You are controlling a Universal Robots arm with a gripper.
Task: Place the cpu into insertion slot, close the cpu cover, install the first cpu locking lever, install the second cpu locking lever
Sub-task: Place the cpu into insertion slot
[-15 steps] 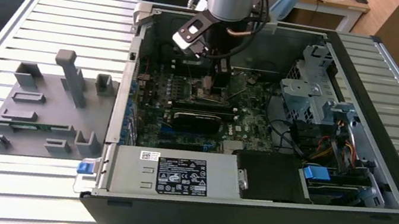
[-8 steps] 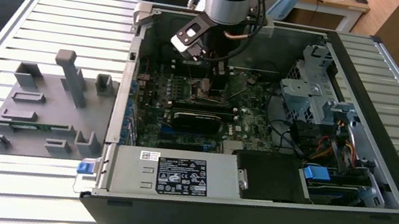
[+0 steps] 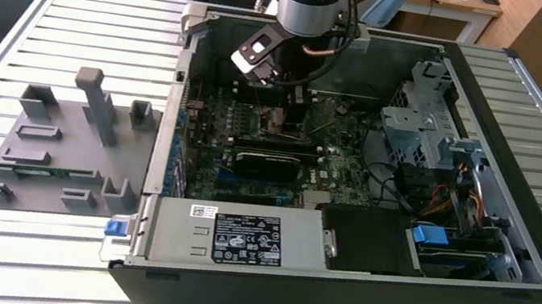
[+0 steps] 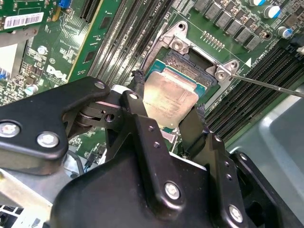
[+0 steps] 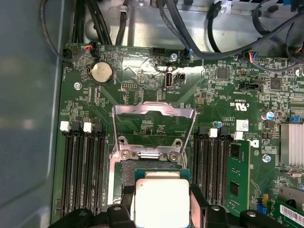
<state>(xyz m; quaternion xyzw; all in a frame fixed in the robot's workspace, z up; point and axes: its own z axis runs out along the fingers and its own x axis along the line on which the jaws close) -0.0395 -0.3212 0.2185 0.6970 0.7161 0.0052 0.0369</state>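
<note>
My gripper (image 3: 275, 110) reaches down into the open computer case (image 3: 518, 240), over the motherboard. In both wrist views its black fingers (image 4: 137, 90) sit on two opposite sides of the cpu (image 4: 166, 97), a flat square chip with a silver-grey top, and are shut on it. The cpu (image 5: 161, 202) hangs just above the insertion slot (image 5: 156, 171), partly covering it, slightly tilted. The cpu cover (image 5: 153, 111), a silvery frame, is swung open and lies back over the board beyond its hinge. A thin metal locking lever (image 4: 268, 85) sticks out beside the insertion slot (image 4: 190, 66).
Long black memory slots (image 5: 78, 166) flank the socket on both sides, with a green card (image 5: 235, 175) beside them. Cables (image 5: 190, 28) run along the case wall. A drive cage (image 3: 417, 126) and power supply (image 3: 235, 236) crowd the case. A grey fixture (image 3: 66, 144) lies outside on the slatted table.
</note>
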